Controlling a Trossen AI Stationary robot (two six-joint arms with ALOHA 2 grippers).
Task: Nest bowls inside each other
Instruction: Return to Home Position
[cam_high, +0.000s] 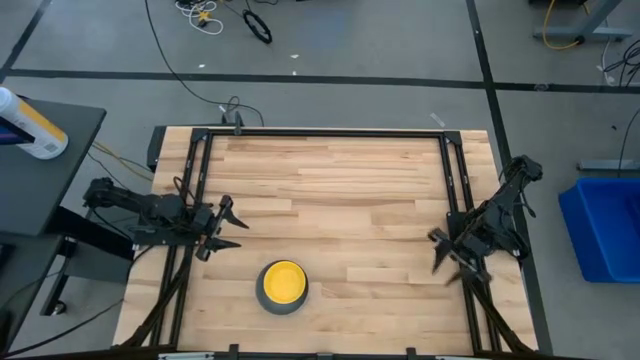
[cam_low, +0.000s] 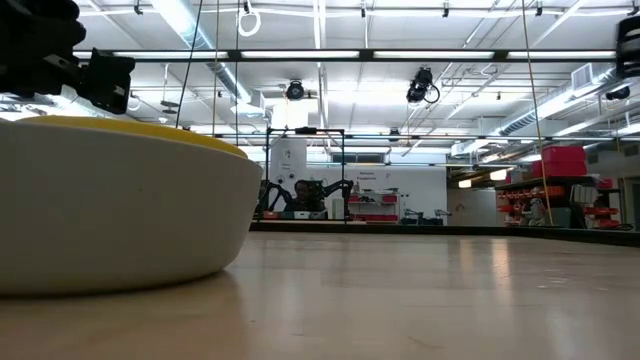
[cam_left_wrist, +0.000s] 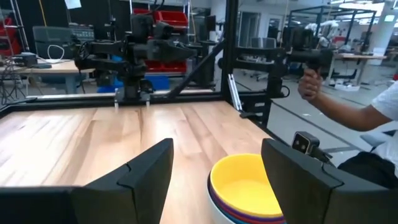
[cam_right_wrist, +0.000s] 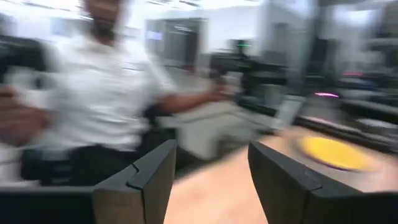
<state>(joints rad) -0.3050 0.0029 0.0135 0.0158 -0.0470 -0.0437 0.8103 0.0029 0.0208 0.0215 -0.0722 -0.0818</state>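
Observation:
The bowls stand as one nested stack (cam_high: 282, 286) near the table's front edge, left of middle, with its base on the wood. The yellow bowl (cam_left_wrist: 249, 190) sits innermost; coloured rims show below it, and the white outer bowl (cam_low: 110, 205) fills the left of the low view. My left gripper (cam_high: 232, 222) is open at the table's left side, pointing level toward the right, back and left of the stack. My right gripper (cam_high: 445, 255) is open at the right side, apart from the stack (cam_right_wrist: 336, 152).
A black frame (cam_high: 320, 132) runs along the table's far and side edges. A person (cam_right_wrist: 106, 93) stands beyond the table's front edge, an arm (cam_left_wrist: 348, 112) showing past the frame. A blue bin (cam_high: 610, 225) sits off the table's right.

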